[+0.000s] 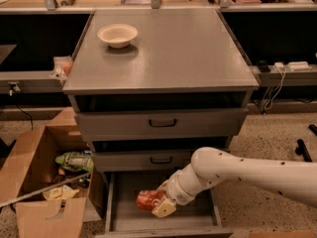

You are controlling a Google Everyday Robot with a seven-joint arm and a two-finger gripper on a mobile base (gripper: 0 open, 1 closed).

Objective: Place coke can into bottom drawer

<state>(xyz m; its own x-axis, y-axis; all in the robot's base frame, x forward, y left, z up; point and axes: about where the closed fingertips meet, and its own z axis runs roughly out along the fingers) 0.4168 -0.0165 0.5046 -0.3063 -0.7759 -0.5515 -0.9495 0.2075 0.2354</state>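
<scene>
Above a speckled floor (pixel 277 133), before a grey metal cabinet (pixel 168 53), the robot's white two-finger hand (pixel 162 206) clasps the small red-orange soda can (pixel 147 200) on its side, low inside the open shallow grey bottom drawer (pixel 113 202), where a release from any height could send it rolling against a wall.

Hand (pixel 158 205), coke can (pixel 146 200) in bottom drawer (pixel 198 218)

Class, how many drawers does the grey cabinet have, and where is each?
3: top drawer under the tabletop, middle drawer below it, bottom drawer pulled open, with the gripper holding the coke can over it.
</scene>
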